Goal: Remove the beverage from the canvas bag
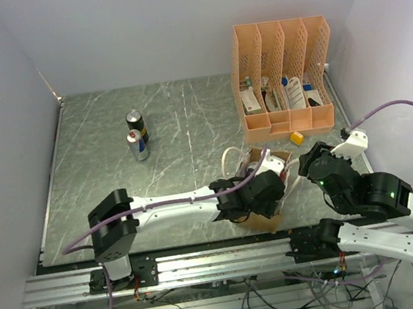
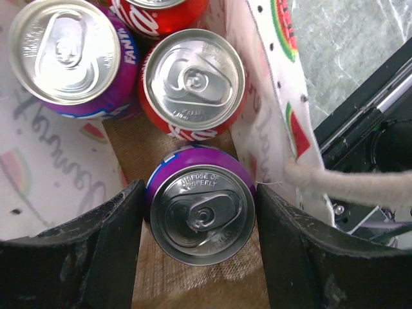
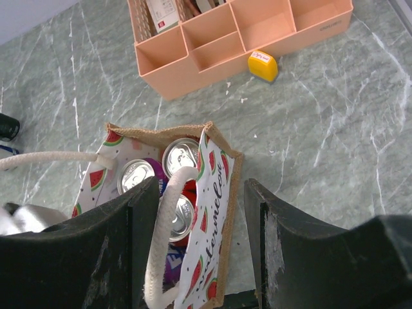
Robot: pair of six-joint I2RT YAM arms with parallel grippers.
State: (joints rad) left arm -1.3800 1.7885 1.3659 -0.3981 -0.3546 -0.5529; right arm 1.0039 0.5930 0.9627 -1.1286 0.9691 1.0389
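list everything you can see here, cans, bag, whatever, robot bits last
canvas bag: 1, tan with white watermelon-print lining, near edge of table, centre-right
rope handles: white, on the bag
held purple can: 1, purple, inside bag
purple fanta can: 1, purple, inside bag
red cans: 2, red, inside bag
loose cans: 2, one dark, one silver and blue, table back left
file organizer: 1, peach, back right
packets: several, mostly white, in organizer
yellow block: 1, yellow, in front of organizer
table: grey-green marble
left hand: black, in bag, closed on held purple can
right hand: black, open, to the right of bag
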